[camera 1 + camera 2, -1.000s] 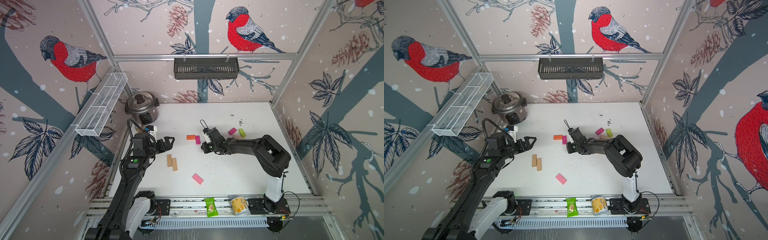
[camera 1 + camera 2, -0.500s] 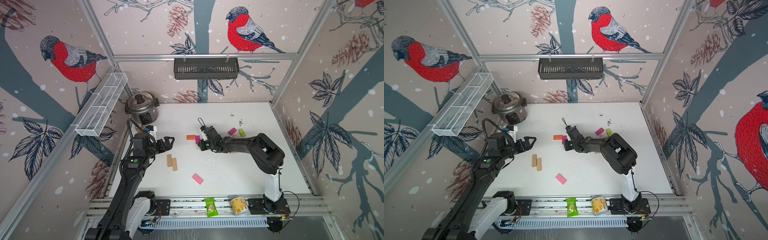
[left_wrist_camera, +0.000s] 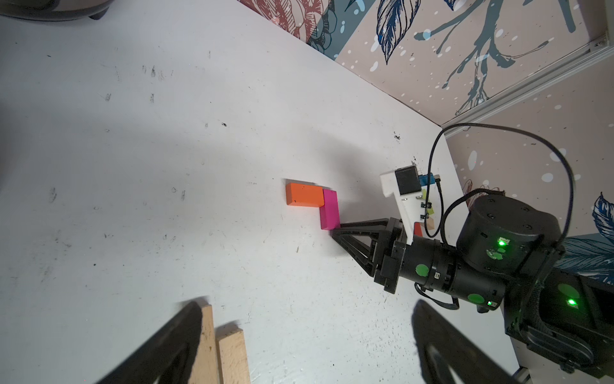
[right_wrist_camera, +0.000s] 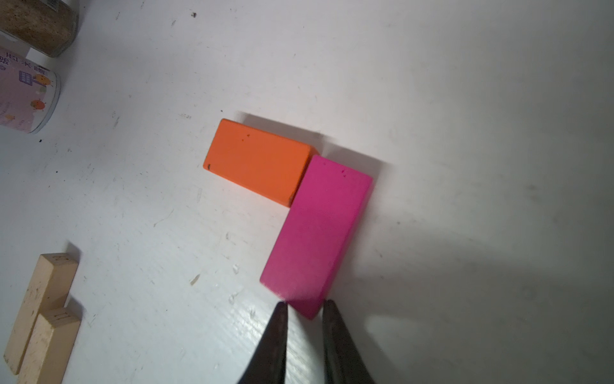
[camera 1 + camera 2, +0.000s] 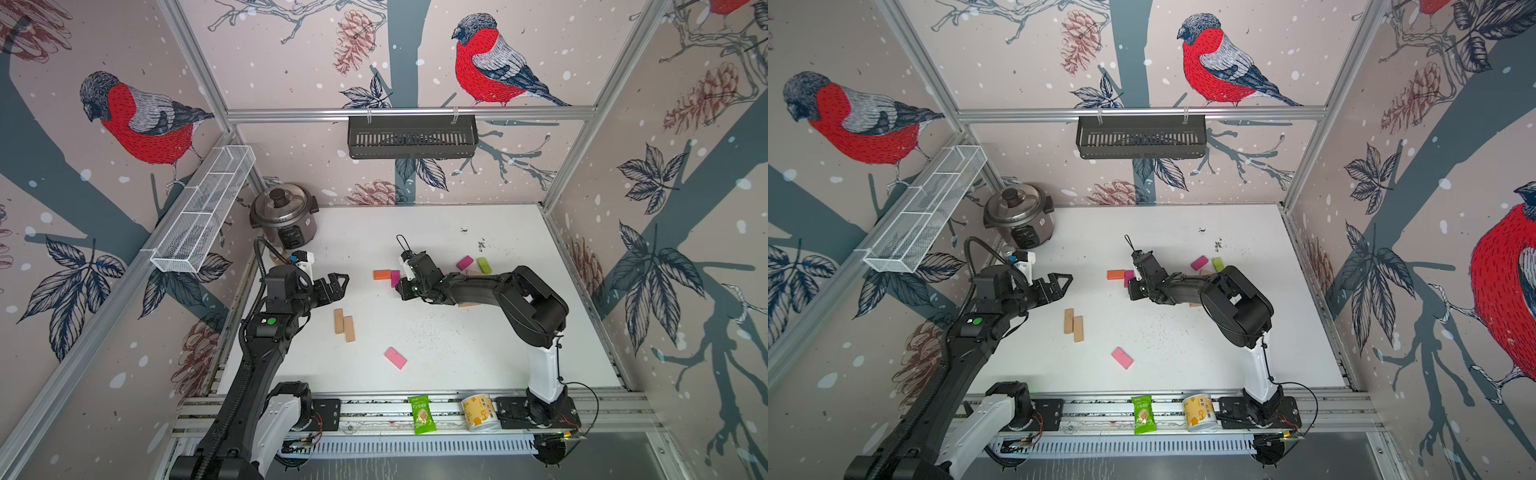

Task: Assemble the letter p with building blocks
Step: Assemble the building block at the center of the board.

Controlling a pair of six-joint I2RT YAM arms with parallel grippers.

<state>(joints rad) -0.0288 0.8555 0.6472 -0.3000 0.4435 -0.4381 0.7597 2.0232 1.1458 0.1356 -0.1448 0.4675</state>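
Observation:
An orange block (image 4: 257, 159) and a magenta block (image 4: 315, 236) lie on the white table, touching to form an L; both top views show them (image 5: 381, 274) (image 5: 1128, 277). My right gripper (image 4: 305, 304) is low at the magenta block's near end. Its jaws are almost shut, with the block's corner poking into the narrow gap. My left gripper (image 3: 309, 349) hangs wide open and holds nothing, above two wood bars (image 5: 344, 325) lying side by side. A light pink block (image 5: 395, 358) lies nearer the front. Another magenta block (image 5: 464, 262) and a lime green block (image 5: 483, 264) lie behind the right arm.
A rice cooker (image 5: 284, 216) stands at the back left, under a white wire basket (image 5: 203, 208). A black rack (image 5: 411, 137) hangs on the back wall. A green snack packet (image 5: 422, 414) and a yellow cup (image 5: 481, 412) sit on the front rail.
My right gripper has slid left and a little toward the back, bringing its tips to the magenta block's end. The left arm has not moved.

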